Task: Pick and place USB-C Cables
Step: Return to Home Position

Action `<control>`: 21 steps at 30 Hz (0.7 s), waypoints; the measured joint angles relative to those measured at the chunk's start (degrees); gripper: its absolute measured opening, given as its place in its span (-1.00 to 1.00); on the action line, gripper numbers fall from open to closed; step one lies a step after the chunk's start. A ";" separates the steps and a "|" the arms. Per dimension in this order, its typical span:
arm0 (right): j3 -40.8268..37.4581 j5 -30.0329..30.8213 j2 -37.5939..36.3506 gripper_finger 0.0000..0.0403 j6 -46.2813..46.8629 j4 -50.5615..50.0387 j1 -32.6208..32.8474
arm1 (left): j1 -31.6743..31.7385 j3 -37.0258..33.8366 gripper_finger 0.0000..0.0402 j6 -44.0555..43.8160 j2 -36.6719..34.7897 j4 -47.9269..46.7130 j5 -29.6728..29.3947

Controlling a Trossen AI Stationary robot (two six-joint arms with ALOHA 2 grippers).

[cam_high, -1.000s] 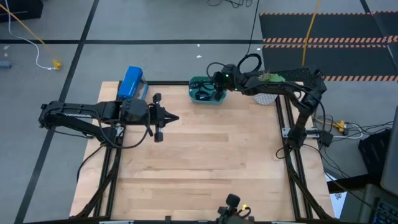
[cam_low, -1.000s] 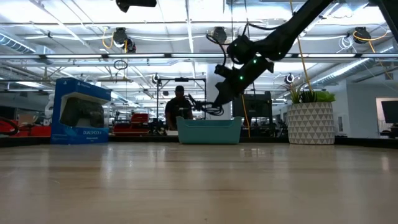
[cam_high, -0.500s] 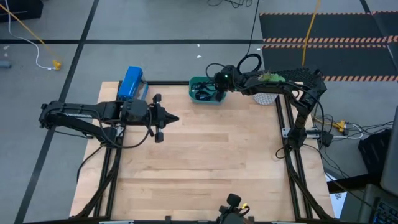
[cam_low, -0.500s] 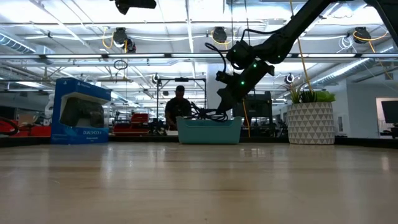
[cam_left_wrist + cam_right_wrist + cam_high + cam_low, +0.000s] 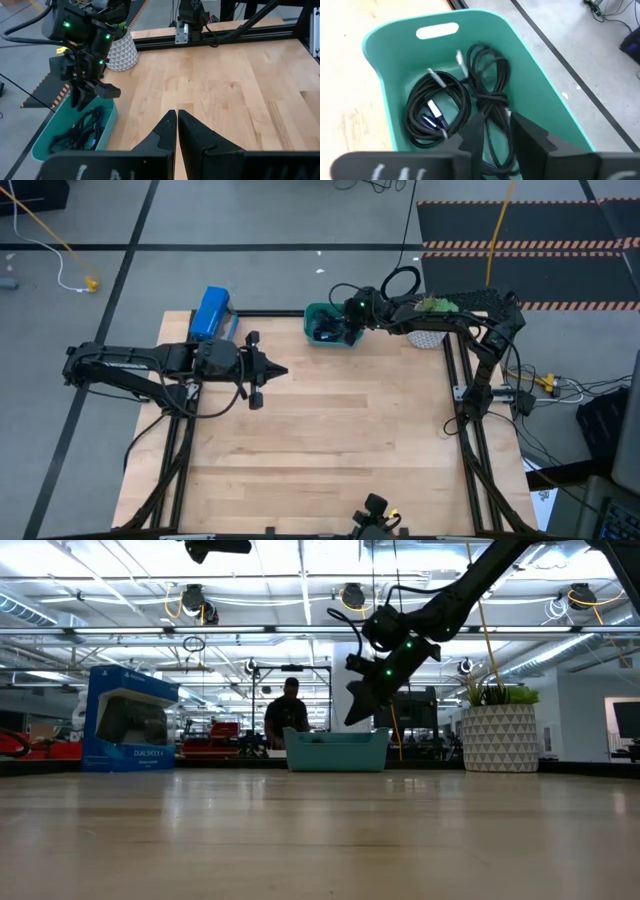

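The USB-C cables all lie inside the teal bin [image 5: 536, 90], down on its floor. One black cable [image 5: 415, 107] is wound into a tight round ring and lies flat. Its shiny silver plugs poke out near the middle of the ring. The other black cable [image 5: 491, 75] is a loose, messy bunch of loops. It lies just beside the ring and touches it, with one silver plug sticking up. A small bit of blue [image 5: 427, 121] shows by the ring, but the bluish-grey cable is hard to make out.
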 joint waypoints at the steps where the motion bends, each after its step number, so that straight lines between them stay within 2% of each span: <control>1: 0.00 0.00 0.00 -0.54 0.22 0.11 0.05 | 0.00 0.00 -0.89 0.00 0.00 0.00 0.01; 6: -0.04 0.12 -2.08 -0.45 2.28 0.02 0.97 | 0.00 0.00 -0.89 0.00 0.00 0.00 -0.02; 12: -0.04 -0.37 -8.54 -0.45 2.97 -3.94 4.81 | 0.00 0.00 -0.89 0.22 0.00 -0.02 -0.02; 21: -0.04 -0.26 -19.73 -0.75 4.10 -12.54 13.51 | 0.00 0.00 -0.89 -1.03 0.00 -0.21 0.01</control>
